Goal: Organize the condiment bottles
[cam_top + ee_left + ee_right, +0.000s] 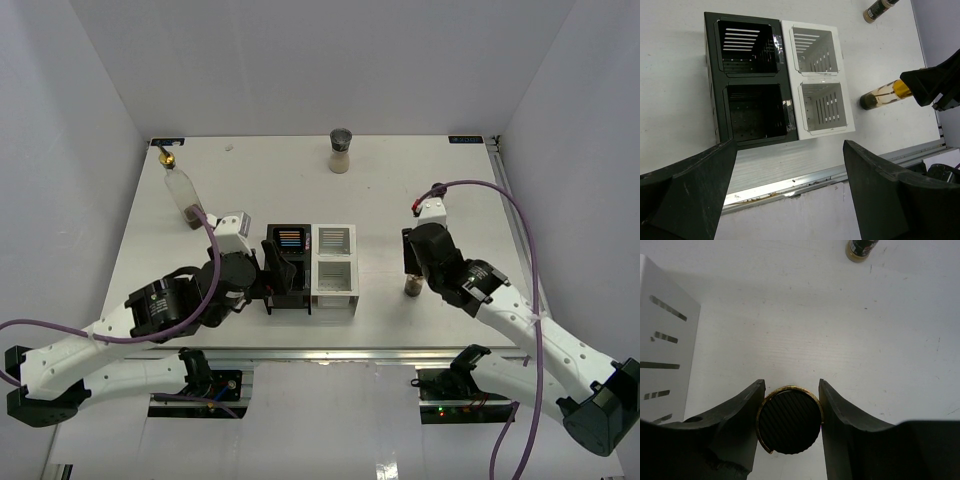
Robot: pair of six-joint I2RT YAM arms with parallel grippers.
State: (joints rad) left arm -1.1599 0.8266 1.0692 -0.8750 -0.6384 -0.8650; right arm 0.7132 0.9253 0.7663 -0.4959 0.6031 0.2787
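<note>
My right gripper is shut on the cap of a gold-necked bottle that stands upright to the right of the rack. In the right wrist view the fingers press both sides of its gold-rimmed black cap. The bottle also shows in the left wrist view. My left gripper is open and empty, over the black half of the rack. A clear glass bottle with a gold pourer stands far left. A grey-lidded shaker stands at the back. No dark brown jars are in view.
The rack has a black half and a white half; all its compartments look empty. It sits near the table's front rail. White walls close in the table on the left, back and right.
</note>
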